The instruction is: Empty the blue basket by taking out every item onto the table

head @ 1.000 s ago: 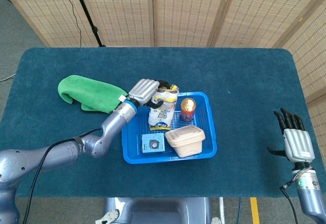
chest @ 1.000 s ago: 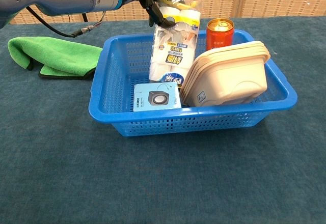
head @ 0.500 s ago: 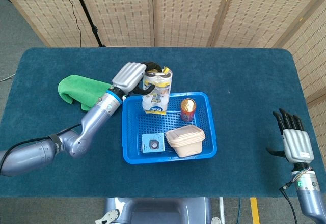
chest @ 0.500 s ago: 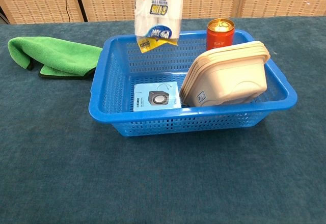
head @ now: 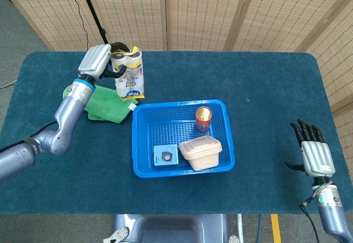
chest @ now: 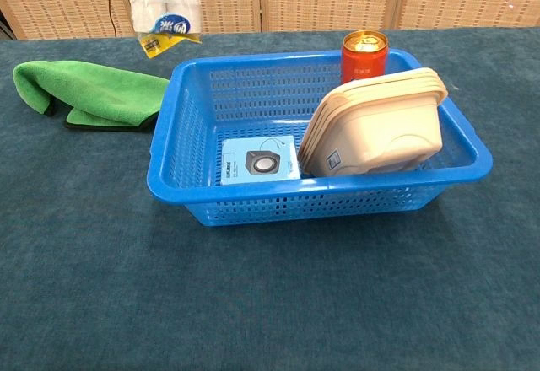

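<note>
Above the green cloth, beyond the blue basket's far left corner, the left hand grips the pack of white rolls by its top, hanging clear of the counter. A second ago that pack stood upright inside the basket; half a second ago it was lifted over the rim; now it is out and carried leftward. By my reading one item is as good as removed, needing only a set-down. Three remain inside: the red can at the back, the beige lidded container leaning in front of it, and the small blue box. The right hand waits near the counter's right edge, fingers spread, holding nothing. Dark teal fabric covers the counter; woven folding screens stand behind.
</note>
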